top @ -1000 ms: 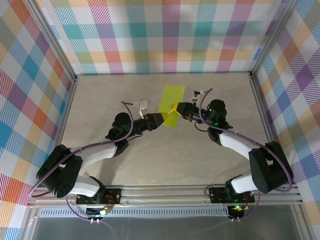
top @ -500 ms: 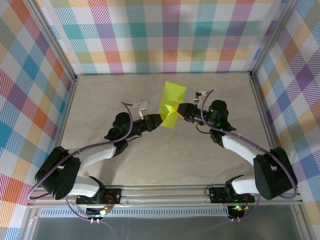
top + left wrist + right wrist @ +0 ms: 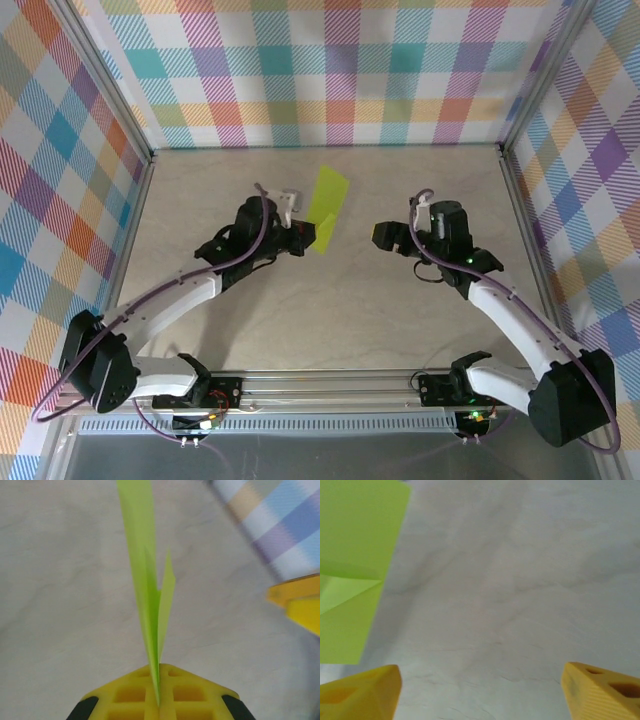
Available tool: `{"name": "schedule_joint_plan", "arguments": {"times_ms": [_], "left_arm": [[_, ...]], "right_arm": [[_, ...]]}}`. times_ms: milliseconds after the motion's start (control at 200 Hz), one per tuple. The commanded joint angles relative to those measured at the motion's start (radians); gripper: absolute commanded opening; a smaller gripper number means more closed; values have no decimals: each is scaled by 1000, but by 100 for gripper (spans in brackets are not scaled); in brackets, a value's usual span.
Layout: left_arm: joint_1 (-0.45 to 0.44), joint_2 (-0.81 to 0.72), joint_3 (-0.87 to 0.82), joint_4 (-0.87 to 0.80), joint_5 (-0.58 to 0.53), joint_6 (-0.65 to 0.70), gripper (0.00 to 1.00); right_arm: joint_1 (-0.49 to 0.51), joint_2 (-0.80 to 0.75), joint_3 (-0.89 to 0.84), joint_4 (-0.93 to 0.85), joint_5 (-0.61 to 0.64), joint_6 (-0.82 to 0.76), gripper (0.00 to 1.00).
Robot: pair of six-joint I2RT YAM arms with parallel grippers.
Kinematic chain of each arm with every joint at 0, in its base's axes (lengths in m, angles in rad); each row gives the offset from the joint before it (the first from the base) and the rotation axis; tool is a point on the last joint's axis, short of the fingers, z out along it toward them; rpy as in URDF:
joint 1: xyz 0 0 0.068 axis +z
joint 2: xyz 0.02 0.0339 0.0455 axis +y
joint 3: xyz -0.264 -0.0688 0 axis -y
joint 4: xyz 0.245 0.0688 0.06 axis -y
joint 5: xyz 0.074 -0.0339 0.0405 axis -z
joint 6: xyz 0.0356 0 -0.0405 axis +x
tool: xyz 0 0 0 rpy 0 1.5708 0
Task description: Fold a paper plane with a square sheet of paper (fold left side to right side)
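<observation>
Left wrist, paper (image 3: 145,580) upright, edge-on, pointing away

Paper sheet (image 3: 149,590): thin lime paper, matt, crisp creases. Left end effector (image 3: 159,672): yellow moulded plastic, waffle-pocketed, satin finish. Counter (image 3: 520,580): smooth, matt beige, marble-look veining. Walls (image 3: 340,60): matt plaid print. Frame rails (image 3: 330,385), bottom of frame: brushed aluminium.

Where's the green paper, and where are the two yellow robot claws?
green paper (image 3: 327,206), top view, middle of the sheet.
left gripper (image 3: 159,692), left wrist view, fingertips shut on the paper's edge.
right gripper (image 3: 479,680), right wrist view, gap between its open fingers.
</observation>
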Motion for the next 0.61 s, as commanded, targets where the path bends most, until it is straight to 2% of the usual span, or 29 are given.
{"name": "schedule_joint_plan", "arguments": {"times_ms": [0, 65, 155, 360, 485, 600], "left_arm": [[-70, 101, 101, -335, -394, 131, 0], [-100, 159, 147, -402, -505, 112, 0], [-131, 229, 190, -481, -603, 55, 0], [-226, 386, 246, -687, -743, -166, 0], [-295, 502, 282, -797, -770, -280, 0], [-323, 567, 303, -820, -727, -334, 0]], "right_arm": [[-9, -39, 19, -122, 155, -92, 93], [-12, -55, 12, -128, 196, -86, 100], [-19, -78, 1, -140, 250, -68, 99], [-47, -123, -26, -158, 313, -37, 99], [-69, -130, -39, -152, 306, -21, 99], [-89, -133, -48, -134, 262, -6, 99]]}}
